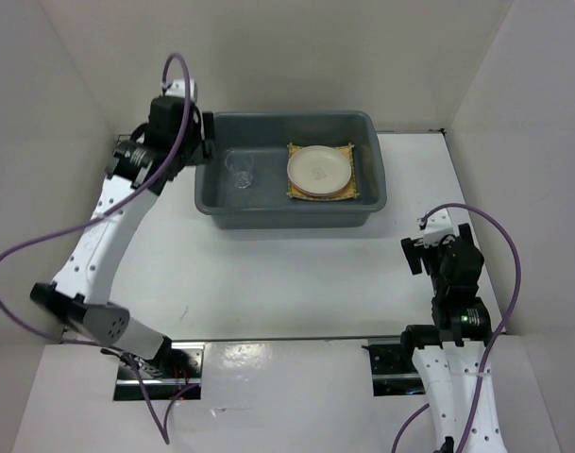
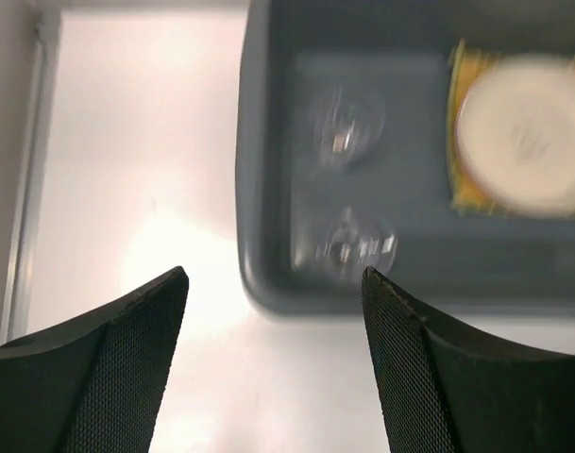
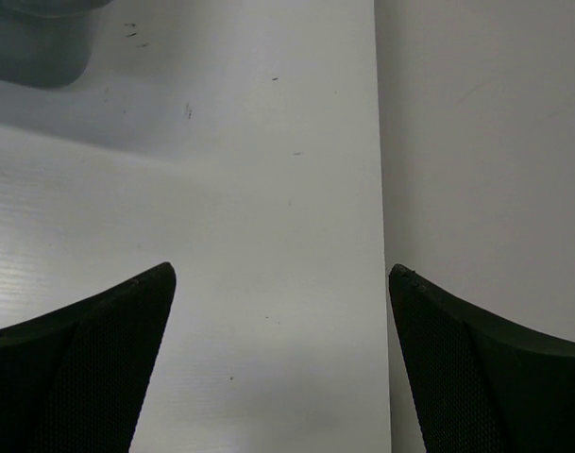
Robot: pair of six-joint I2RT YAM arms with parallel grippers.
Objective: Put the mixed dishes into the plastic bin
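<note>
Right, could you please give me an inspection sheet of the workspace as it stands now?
Surface: white table, a few small dark specks, glare at the near edge.
Job's things: grey bin holds a clear cup at its left end and a cream plate on the yellow mat at its right end. Whether a pink plate lies underneath cannot be told.
Clutter: nothing seen.
Grippers: left gripper open and empty, at the bin's left end. Right gripper open and empty, over bare table by the right wall.
Cables: purple cables loop from each arm, clear of the bin.
Surroundings: plain white walls on three sides.
</note>
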